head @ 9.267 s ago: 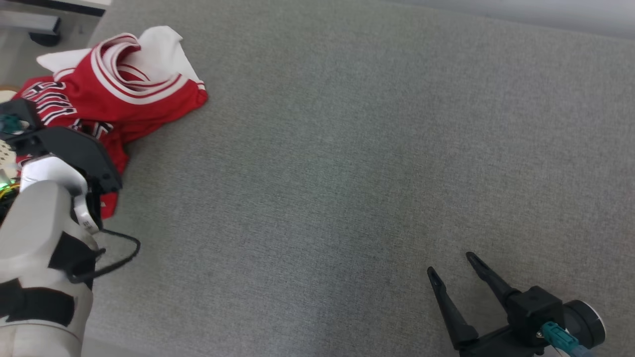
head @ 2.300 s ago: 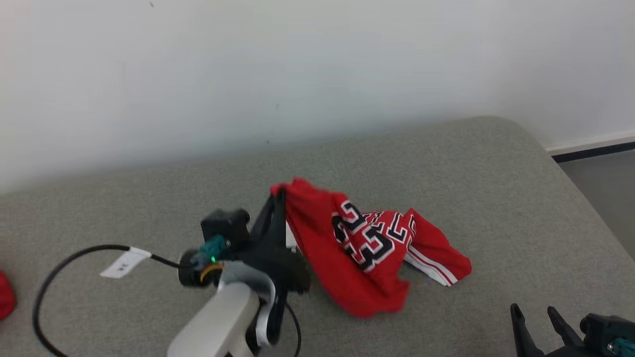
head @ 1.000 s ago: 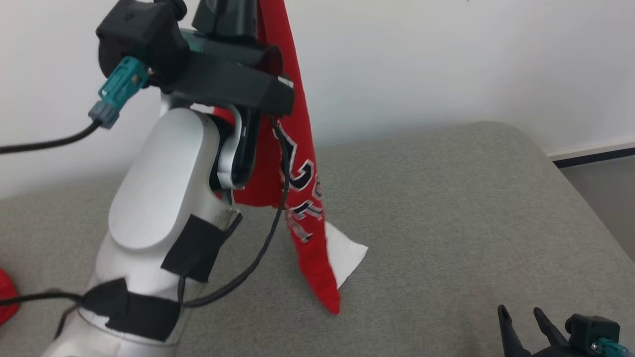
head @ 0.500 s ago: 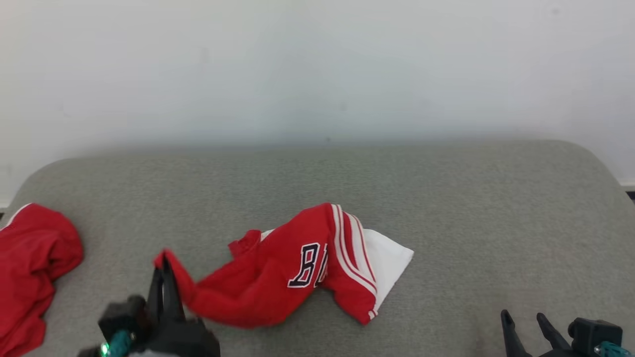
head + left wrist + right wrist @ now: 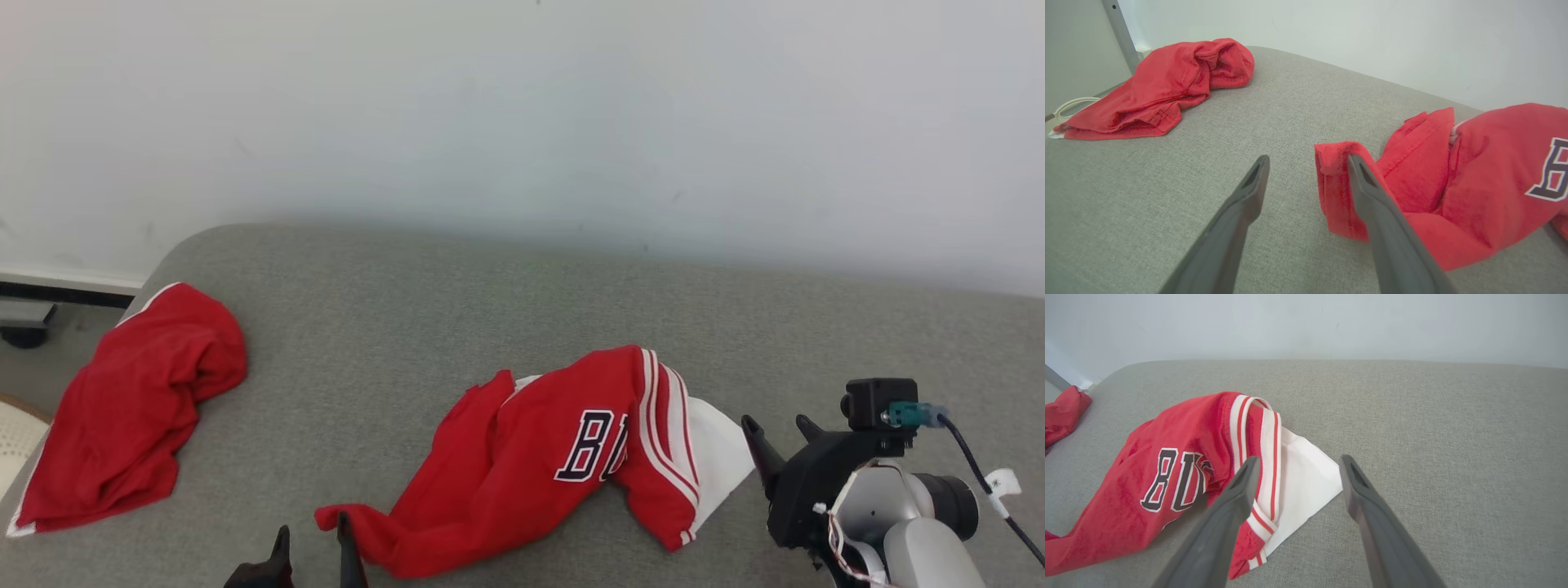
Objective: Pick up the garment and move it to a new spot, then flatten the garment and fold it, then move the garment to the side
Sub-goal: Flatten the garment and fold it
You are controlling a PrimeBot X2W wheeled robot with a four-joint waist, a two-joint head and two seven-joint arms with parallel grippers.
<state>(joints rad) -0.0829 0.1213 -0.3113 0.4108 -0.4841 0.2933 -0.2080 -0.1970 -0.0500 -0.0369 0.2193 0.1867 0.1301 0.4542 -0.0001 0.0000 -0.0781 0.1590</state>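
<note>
Grey cloth-covered table by a pale wall [image 5: 522, 122]. Left fingers [image 5: 1249, 192] stand apart, gripping nothing, one tip right at the jersey's [image 5: 531, 457] rolled red corner. Right fingers [image 5: 1359, 490] are spread too, empty, just beside its white end. The crumpled mesh jersey lies lengthwise between them, with striped trim and dark block letters showing. Another red garment [image 5: 131, 408] lies well to the left.

A bare indoor room; what kind is unclear. A grey cloth-covered table [image 5: 424, 302] stands against a plain white wall [image 5: 522, 114] with a skirting board [image 5: 65, 282].
</note>
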